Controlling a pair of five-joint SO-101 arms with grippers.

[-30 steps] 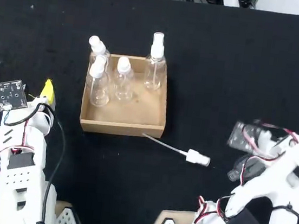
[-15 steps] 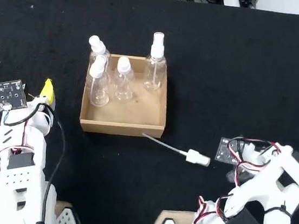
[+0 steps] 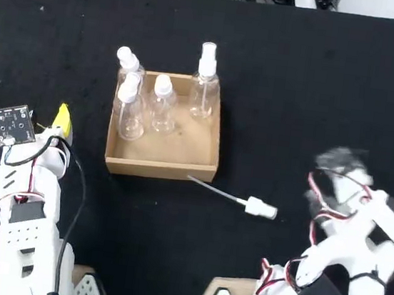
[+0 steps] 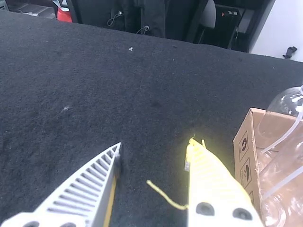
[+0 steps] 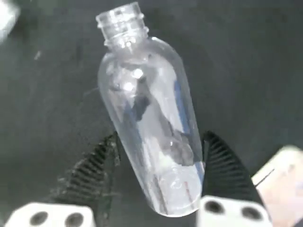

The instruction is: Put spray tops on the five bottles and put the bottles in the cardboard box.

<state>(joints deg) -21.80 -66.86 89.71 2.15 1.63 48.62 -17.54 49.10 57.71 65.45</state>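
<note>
arms: white shells | cables: red, black | left gripper: yellow finger

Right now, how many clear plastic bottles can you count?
5. Four white-topped bottles stand in the brown cardboard box; one topless bottle is gripped by the right gripper.

We find four clear plastic spray-topped bottles standing in the shallow cardboard box, toward its far side. A loose white spray top lies on the black table before the box's right corner. Farther right, an uncapped clear bottle sits between the fingers of the right gripper. The left gripper lies left of the box.
</note>
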